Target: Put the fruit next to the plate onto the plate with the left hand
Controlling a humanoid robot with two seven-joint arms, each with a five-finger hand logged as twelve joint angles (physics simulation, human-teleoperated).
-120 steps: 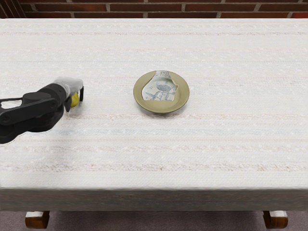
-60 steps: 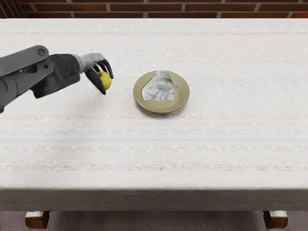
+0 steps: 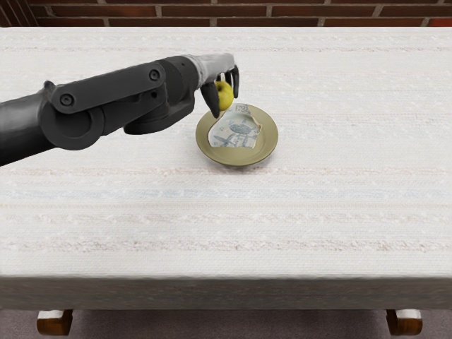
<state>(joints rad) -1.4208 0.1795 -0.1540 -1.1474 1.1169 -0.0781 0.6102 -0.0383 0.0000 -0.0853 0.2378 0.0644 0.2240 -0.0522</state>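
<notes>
Inside the curl of the left robot hand (image 3: 220, 79) sits the yellow fruit (image 3: 224, 94), with the dark fingers (image 3: 214, 107) clamped round it from above. Directly under the robot hand is the far rim of the olive plate (image 3: 265, 150), so I'd say the carry is nearly over. The fruit is up off the counter (image 3: 318, 212) and hangs over the plate's edge rather than its patterned middle. What's left, by my reckoning, is a short reach further in, a lowering, and letting go. From here I can't tell how high the fruit hangs above the plate, or whether it touches the rim. The fingers cover part of it, so I can't name the kind of fruit either. The right arm is nowhere in view.
</notes>
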